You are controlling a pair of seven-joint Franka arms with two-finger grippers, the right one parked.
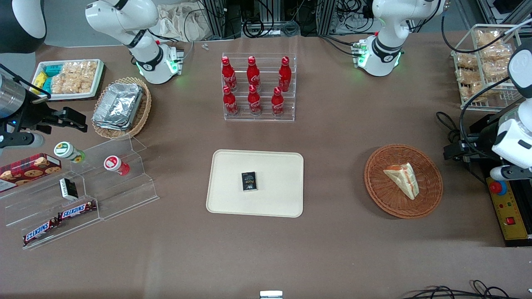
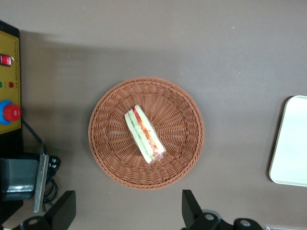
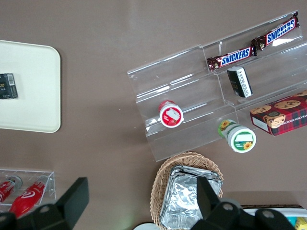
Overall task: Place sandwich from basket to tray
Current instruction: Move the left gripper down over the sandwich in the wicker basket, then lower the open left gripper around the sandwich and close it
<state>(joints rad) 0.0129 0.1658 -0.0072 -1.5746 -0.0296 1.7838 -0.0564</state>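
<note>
We see one sandwich (image 2: 145,133), a triangular wedge of pale bread with red and green filling along its cut edge, lying in the single reddish-brown wicker basket (image 2: 115,153), about in the middle of the basket. The gripper (image 2: 128,213) hovers high above the basket, its two dark fingers (image 2: 64,211) spread wide with nothing between them. One cream tray (image 1: 232,199) holds one small black box (image 1: 249,181). Six red cola bottles (image 1: 253,85) stand at the tray's 12 o'clock.
</note>
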